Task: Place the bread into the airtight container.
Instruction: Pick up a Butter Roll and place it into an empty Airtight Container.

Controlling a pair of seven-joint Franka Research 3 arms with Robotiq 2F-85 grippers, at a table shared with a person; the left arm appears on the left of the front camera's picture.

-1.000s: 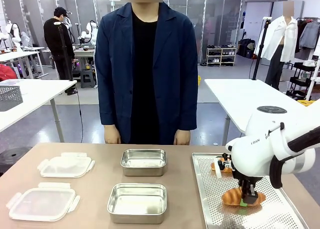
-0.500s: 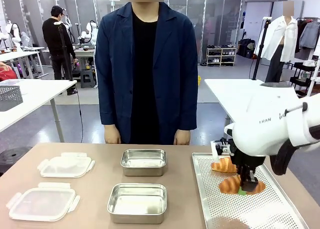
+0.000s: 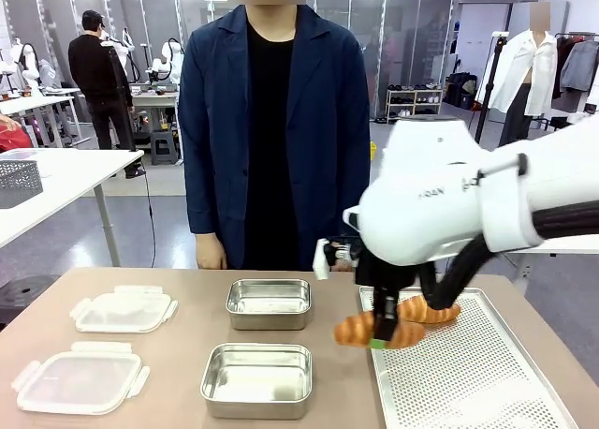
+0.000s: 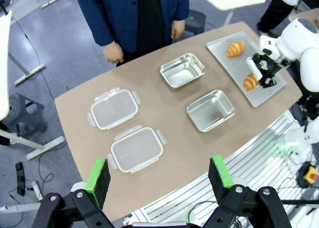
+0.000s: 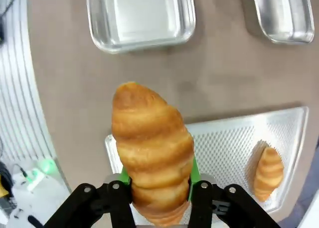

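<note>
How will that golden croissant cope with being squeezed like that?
The golden-brown flaky croissant probably weighs little for its bulk: the right pincer holds it aloft by its middle without sag. Its layered crust looks brittle, so a harder squeeze would likely crush or flake it. Its rounded, tapered shape might rock when set down.

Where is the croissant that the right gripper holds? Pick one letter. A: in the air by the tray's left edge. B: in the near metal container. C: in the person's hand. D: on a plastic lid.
A: the right gripper is shut on the croissant in the air at the left edge of the tray; the near metal container lies empty.
</note>
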